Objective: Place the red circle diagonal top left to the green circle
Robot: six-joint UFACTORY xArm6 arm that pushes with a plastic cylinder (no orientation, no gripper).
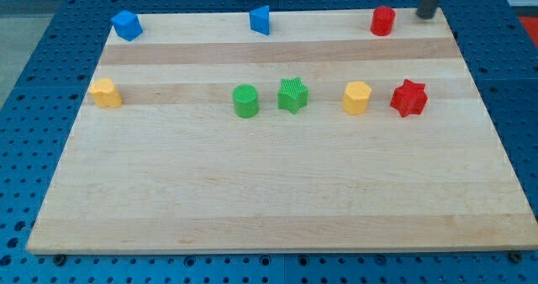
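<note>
My tip (426, 17) stands at the worktop's (277, 208) top right edge, just to the view's right of the red circle (383, 21); there is no pincer, only the rod, so nothing opens or closes. The green circle (245, 101) lies well to the tip's left and lower, with a clear gap between it and the green star (292, 95). A good push goes leftward through the red circle's middle, slow and straight, probably passing below the blue triangle-like block (261, 19), stopping up-left of the green circle.
</note>
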